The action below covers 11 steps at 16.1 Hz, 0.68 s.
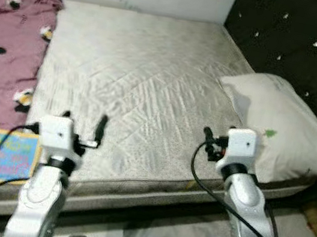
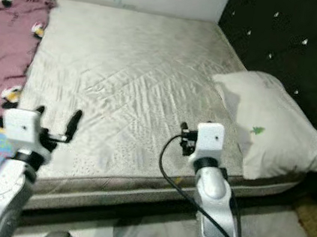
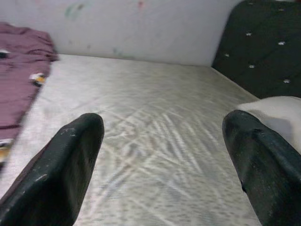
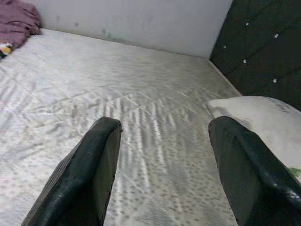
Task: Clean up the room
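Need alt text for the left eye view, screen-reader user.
Both robot arms reach over the near edge of a bare quilted mattress, the left gripper and the right gripper both open and empty. A white pillow lies on the right by a dark tufted headboard; a maroon blanket and a colorful book lie on the left.

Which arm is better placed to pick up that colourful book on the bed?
Left, probably. The book lies at the mattress edge beside the maroon blanket, right next to the left gripper, whose jaws are open. The right gripper hovers near the pillow, far across.
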{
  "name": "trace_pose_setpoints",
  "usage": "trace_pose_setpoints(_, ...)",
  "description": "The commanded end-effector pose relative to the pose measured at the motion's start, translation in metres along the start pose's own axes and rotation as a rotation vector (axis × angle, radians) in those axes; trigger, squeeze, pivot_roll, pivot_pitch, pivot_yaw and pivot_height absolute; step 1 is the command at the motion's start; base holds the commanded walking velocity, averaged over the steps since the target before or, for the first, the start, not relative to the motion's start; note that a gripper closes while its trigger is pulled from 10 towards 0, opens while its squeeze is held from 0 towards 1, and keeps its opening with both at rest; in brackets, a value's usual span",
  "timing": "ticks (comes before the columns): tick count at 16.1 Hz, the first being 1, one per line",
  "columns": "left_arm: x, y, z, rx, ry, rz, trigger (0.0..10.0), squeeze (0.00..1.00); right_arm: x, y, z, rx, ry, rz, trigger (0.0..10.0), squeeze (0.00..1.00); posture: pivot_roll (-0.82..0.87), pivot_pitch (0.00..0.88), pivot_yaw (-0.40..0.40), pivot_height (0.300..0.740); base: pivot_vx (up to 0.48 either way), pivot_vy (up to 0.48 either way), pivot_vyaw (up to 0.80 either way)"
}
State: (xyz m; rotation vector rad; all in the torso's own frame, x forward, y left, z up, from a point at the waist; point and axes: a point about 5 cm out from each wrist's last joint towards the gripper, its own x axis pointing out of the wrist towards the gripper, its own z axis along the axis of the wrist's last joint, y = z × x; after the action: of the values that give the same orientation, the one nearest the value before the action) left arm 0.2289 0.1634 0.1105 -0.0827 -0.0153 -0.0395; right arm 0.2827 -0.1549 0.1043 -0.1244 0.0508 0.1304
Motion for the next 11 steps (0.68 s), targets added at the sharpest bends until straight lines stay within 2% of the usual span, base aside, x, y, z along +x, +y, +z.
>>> trace_pose_setpoints(1, 0.0015, -0.0041, 0.0033, -0.009, -0.01, -0.016, 10.0, 0.0, 0.0001, -0.006, 0.001, -0.008, 0.003, -0.016, 10.0, 0.0, -0.07, 0.0, -0.087, 0.74, 0.0, 0.439, 0.0)
trace_pose_setpoints(11, 0.0042, -0.0041, 0.0042, -0.013, -0.019, -0.009, 10.0, 0.0, 0.003, -0.0067, 0.0018, -0.014, 0.005, -0.015, 10.0, 0.0, -0.07, 0.0, -0.09, 0.74, 0.0, 0.438, 0.0)
